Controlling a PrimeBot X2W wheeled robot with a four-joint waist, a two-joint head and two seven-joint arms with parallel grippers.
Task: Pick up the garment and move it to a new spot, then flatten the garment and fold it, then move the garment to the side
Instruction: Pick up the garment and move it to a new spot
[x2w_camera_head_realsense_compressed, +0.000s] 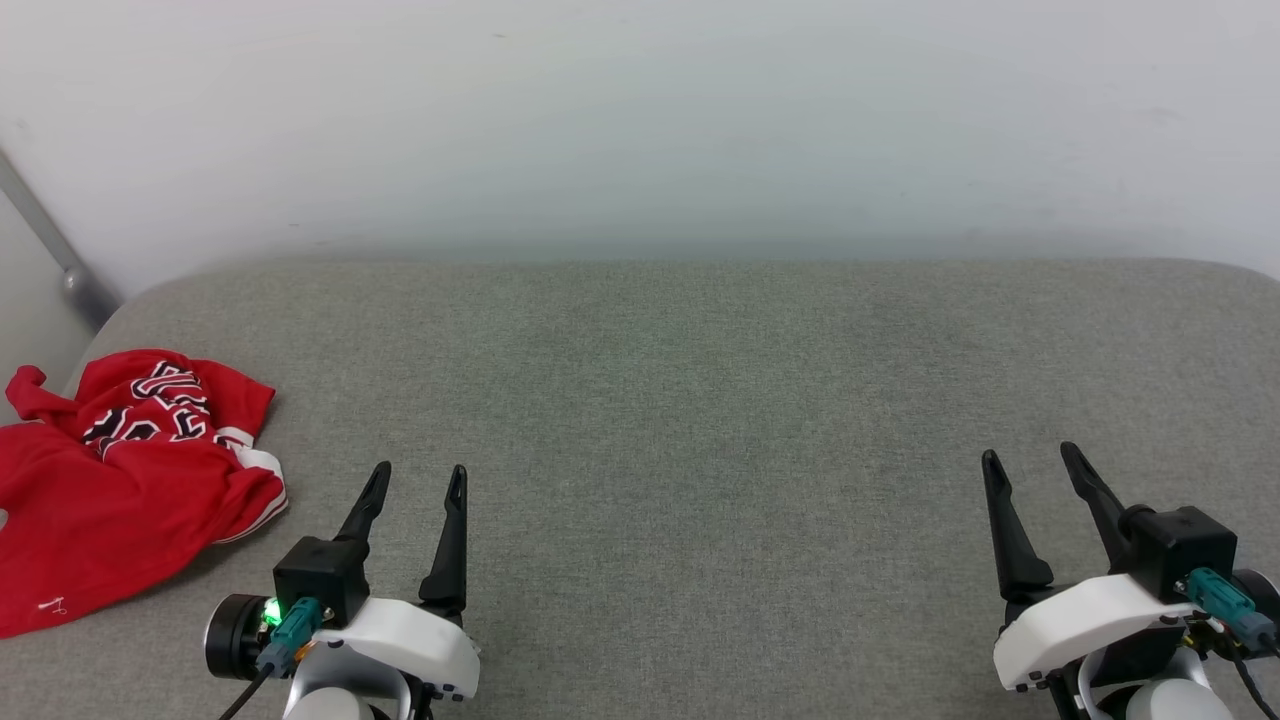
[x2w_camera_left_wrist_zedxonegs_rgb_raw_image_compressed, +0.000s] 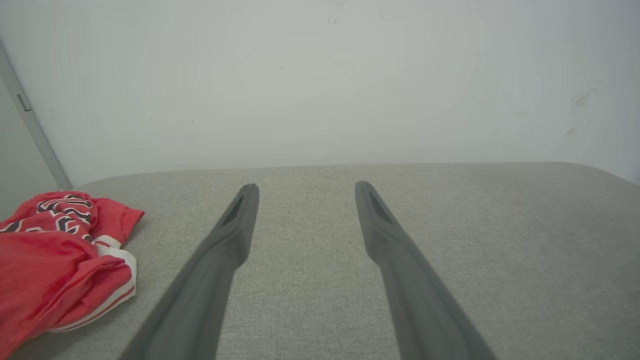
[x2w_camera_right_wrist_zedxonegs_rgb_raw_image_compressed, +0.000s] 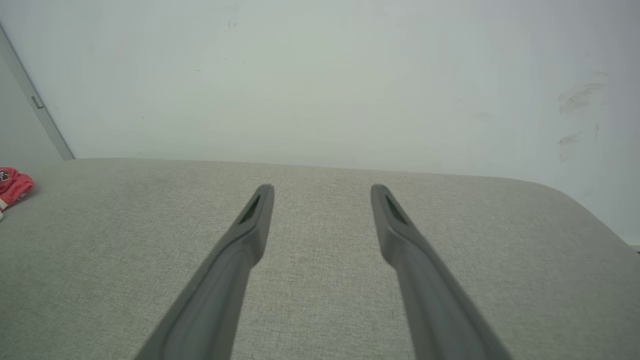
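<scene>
Holding my left tool (x2w_camera_head_realsense_compressed: 420, 468) and right tool (x2w_camera_head_realsense_compressed: 1029, 451) released, I see the garment (x2w_camera_head_realsense_compressed: 120, 480) crumpled at the frame's lower left.

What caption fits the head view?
Crumpled red garment on grey surface, left of the open left gripper; right gripper open too.

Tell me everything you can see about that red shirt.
The red jersey T-shirt lies crumpled in a heap at the left edge of the gray fabric surface, partly past the head view's left border. Black white-outlined lettering shows in part, beside a red sleeve edged in white stripes; a small white mark sits near the hem. The cloth looks thin and smooth. The left hand is apart from it.
</scene>
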